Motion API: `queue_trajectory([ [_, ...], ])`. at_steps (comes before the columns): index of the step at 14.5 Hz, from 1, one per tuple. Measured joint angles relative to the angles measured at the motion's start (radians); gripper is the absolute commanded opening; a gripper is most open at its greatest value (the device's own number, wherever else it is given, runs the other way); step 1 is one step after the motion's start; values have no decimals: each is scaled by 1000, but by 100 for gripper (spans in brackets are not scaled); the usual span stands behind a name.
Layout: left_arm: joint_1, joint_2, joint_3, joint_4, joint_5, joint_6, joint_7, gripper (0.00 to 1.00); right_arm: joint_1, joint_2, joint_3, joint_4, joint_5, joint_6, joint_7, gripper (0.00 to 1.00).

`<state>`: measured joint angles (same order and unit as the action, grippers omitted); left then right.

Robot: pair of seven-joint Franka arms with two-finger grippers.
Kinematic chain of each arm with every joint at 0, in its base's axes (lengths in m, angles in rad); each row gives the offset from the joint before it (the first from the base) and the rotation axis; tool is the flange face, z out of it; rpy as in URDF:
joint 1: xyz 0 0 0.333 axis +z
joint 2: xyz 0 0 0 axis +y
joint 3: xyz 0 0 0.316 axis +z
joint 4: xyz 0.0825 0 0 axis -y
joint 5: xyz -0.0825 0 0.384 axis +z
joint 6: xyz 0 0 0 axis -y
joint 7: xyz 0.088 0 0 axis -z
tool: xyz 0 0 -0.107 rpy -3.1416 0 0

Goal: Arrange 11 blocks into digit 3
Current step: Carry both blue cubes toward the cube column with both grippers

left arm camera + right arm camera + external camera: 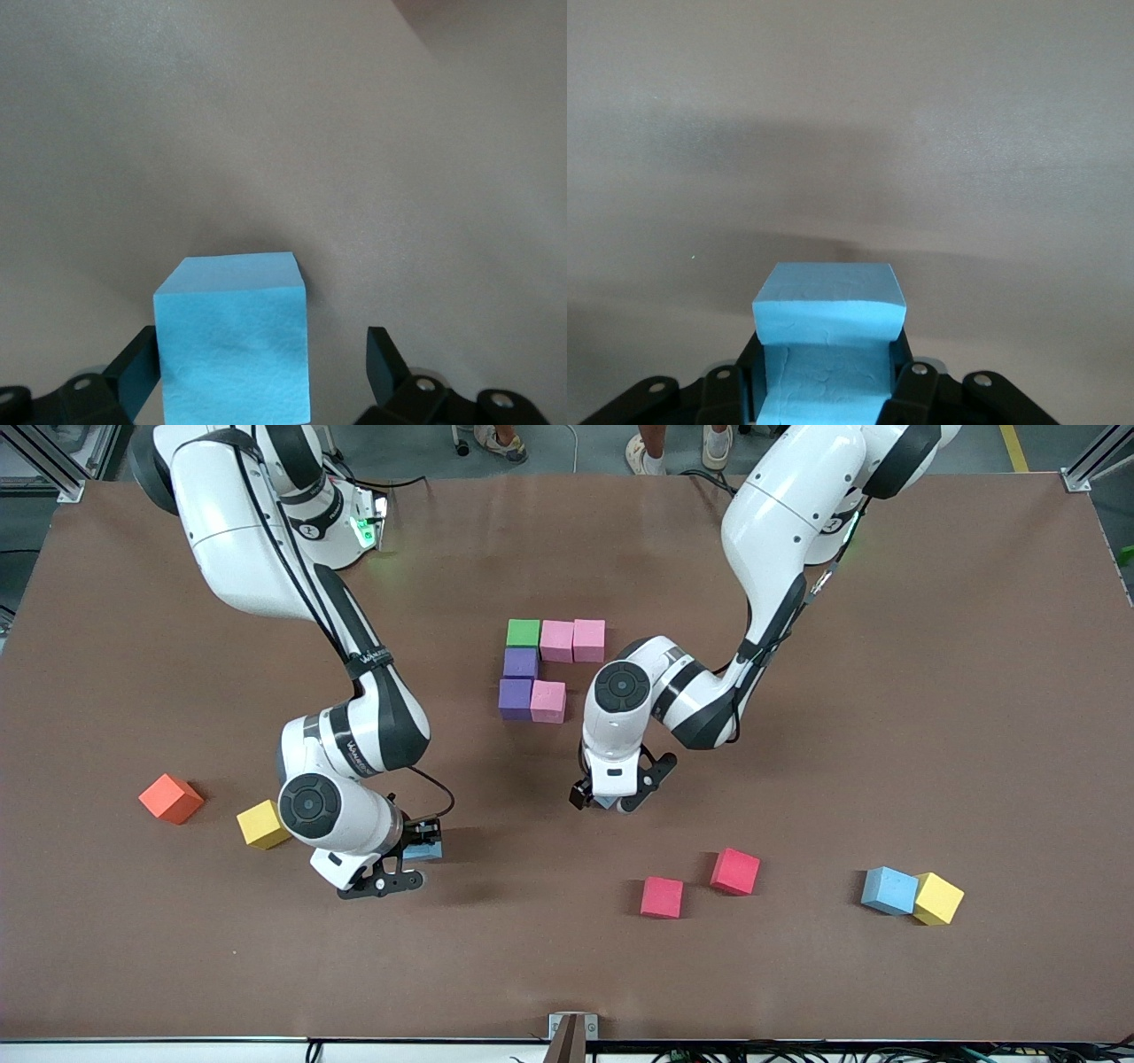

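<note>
Your brown worktop (886, 691) fills the scene, with grey floor and a few people's feet along the robots' edge. Six cubes of the figure are laid mid-table: a green cube (523, 633), two pink cubes (572, 640) beside it, two purple cubes (518, 680) running toward the camera, and a third pink cube (548, 701) touching the nearer purple one. That reads as the top bar, part of the column and the start of the middle bar.

Your right tool (824, 390) is clamped on a light blue cube (828, 323) and hangs low over the worktop near a yellow cube (262, 824) and the orange cube (171, 798). Your left tool (261, 376) stands apart, straddling a second light blue cube (235, 341), nearer the camera than the figure; one finger is at the cube's side, the other clear of it.

Next, I'd judge, carry the held cube to the figure and close the left tool. Two red cubes (700, 883), a third light blue cube (889, 889) and another yellow cube (938, 898) wait loose.
</note>
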<state>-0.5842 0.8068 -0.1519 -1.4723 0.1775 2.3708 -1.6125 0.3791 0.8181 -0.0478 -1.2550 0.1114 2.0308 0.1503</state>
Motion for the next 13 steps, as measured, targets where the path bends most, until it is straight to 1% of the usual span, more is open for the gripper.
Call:
queue_trajectory([
  [8, 5, 14, 3, 0, 0, 2, 29, 100, 20, -1, 1, -7, 2, -11, 23, 27],
  [10, 5, 14, 3, 0, 0, 2, 29, 100, 38, -6, 1, -29, 2, -11, 68, 27],
  [13, 6, 14, 4, 0, 0, 2, 29, 100, 88, -43, 2, -108, 3, 0, 148, 27],
])
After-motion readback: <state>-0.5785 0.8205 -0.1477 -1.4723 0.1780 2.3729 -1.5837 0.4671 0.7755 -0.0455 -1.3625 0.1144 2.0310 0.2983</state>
